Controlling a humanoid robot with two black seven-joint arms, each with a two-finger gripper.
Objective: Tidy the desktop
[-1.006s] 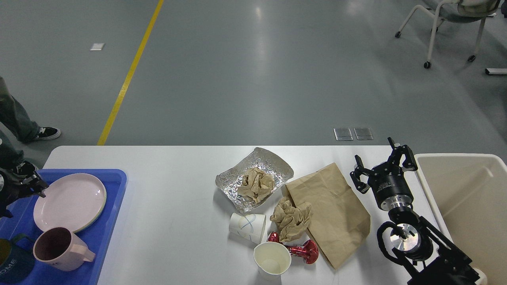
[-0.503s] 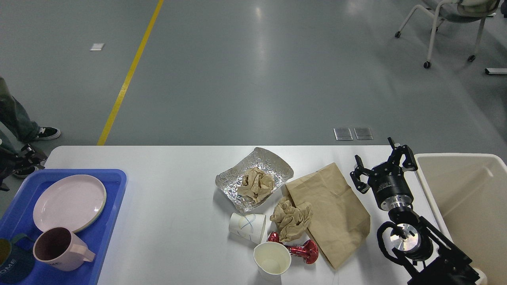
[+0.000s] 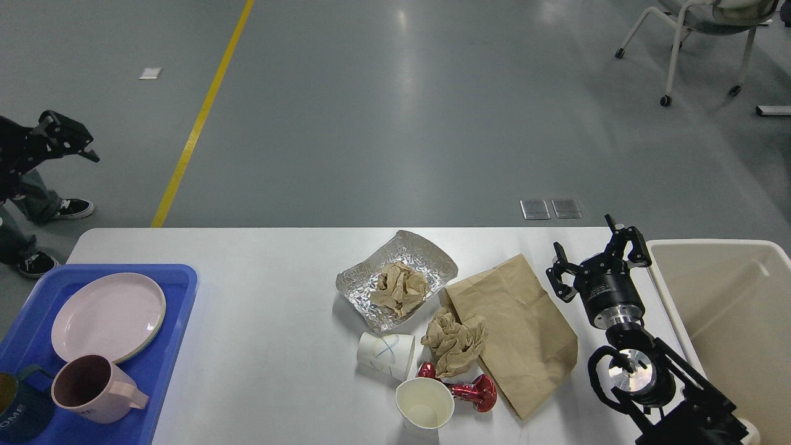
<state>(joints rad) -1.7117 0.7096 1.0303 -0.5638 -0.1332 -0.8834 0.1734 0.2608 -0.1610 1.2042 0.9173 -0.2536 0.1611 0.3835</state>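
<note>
The desktop (image 3: 272,346) is being seen across the lower part of the view, and the rubbish is lying in its middle and right part: a foil tray (image 3: 397,278) with crumpled paper in it, a brown bag (image 3: 516,334), a paper ball (image 3: 454,341), a tipped cup (image 3: 387,354), an upright cup (image 3: 424,403) and a red wrapper (image 3: 469,391). The right gripper (image 3: 597,256) is being held just beside the far right corner of the bag, with its jaws spread wide, and the beige bin (image 3: 723,309) is standing just right of it. The bag is lying left of and nearer than these jaws, and its long axis is running diagonally, from far left to near right. The left gripper (image 3: 62,137) is being held high at the left edge, well apart from the rubbish; its jaws are spread wide. So the right arm is judged the nearer one. On the dark mug (image 3: 18,415) in the blue tray (image 3: 167,371) only the letters "OME" are being read; the small print on the right wrist is too small to be read.
</note>
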